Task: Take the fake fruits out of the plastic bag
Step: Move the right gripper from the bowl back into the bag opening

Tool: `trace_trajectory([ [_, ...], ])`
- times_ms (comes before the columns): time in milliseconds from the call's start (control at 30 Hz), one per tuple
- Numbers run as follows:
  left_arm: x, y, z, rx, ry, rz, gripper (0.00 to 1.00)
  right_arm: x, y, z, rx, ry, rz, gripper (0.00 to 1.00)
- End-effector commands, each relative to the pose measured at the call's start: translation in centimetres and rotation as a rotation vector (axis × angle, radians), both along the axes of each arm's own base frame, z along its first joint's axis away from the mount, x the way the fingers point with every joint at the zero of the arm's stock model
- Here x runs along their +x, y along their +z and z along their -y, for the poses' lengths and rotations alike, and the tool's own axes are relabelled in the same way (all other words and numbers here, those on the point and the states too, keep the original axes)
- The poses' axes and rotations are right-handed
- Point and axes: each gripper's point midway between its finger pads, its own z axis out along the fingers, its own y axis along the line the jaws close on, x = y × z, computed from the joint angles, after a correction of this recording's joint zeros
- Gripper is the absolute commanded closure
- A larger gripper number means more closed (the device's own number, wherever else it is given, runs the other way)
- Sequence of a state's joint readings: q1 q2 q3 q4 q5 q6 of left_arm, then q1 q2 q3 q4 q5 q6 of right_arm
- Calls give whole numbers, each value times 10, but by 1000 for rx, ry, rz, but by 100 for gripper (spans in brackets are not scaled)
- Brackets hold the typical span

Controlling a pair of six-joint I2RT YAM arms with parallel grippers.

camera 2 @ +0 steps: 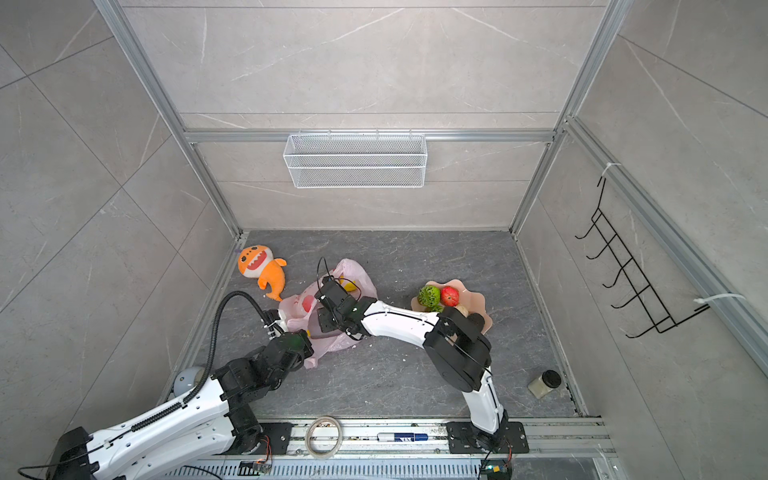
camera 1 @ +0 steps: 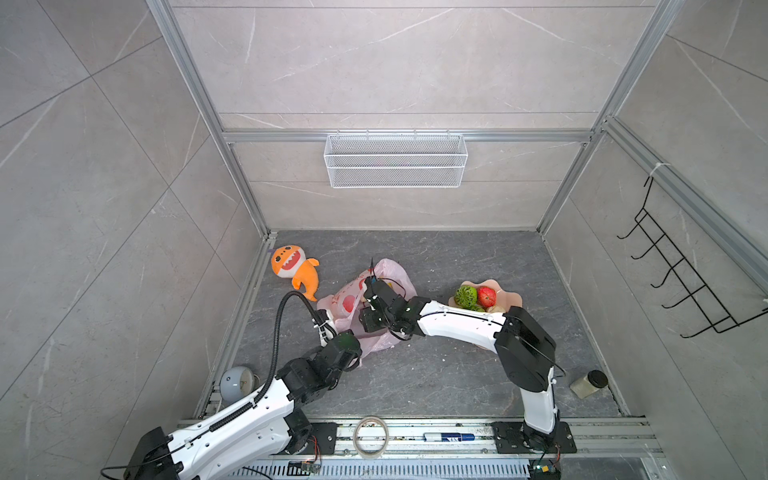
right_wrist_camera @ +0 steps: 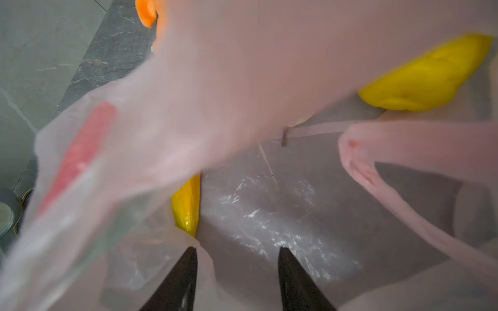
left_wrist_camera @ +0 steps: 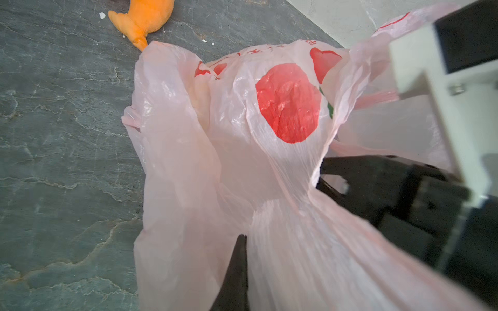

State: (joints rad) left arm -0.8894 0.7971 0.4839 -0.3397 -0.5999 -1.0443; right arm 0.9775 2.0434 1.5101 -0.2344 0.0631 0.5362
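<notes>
The pink plastic bag (camera 1: 353,299) lies mid-floor in both top views, its red print (left_wrist_camera: 288,102) facing the left wrist camera. My left gripper (left_wrist_camera: 246,238) is shut on a gathered fold of the bag; only one finger (left_wrist_camera: 237,264) shows. My right gripper (right_wrist_camera: 237,249) is inside the bag's mouth with its jaws apart and only film between them. Two yellow fake fruits lie inside: a long one (right_wrist_camera: 187,207) just beyond one fingertip and a rounder one (right_wrist_camera: 425,80) farther in. A green bumpy ball (camera 1: 466,295) and a red apple (camera 1: 486,296) rest in the peach bowl (camera 1: 510,296).
An orange plush shark (camera 1: 293,268) lies left of the bag by the wall. A jar (camera 1: 588,384) lies at the front right, a grey dome (camera 1: 235,382) at the front left. Tape roll (camera 1: 371,436) and marker (camera 1: 449,437) sit on the front rail.
</notes>
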Motion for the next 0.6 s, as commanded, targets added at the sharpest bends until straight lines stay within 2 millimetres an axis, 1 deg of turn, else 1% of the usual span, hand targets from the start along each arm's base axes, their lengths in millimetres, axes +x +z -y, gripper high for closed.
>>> trace_trajectory([
  [0, 6, 23, 3, -26, 7, 42, 100, 18, 4, -18, 47, -38, 31, 49],
  [133, 5, 22, 4, -37, 5, 32, 100, 33, -10, -21, 10, -85, 54, 49],
  [233, 4, 21, 5, -43, 4, 25, 100, 45, -16, -21, -9, -135, 82, 47],
  [333, 4, 20, 5, -46, 4, 20, 100, 57, -21, -17, -30, -191, 110, 44],
  [567, 2, 17, 4, -42, 1, 13, 100, 74, -29, -14, -52, -266, 127, 36],
])
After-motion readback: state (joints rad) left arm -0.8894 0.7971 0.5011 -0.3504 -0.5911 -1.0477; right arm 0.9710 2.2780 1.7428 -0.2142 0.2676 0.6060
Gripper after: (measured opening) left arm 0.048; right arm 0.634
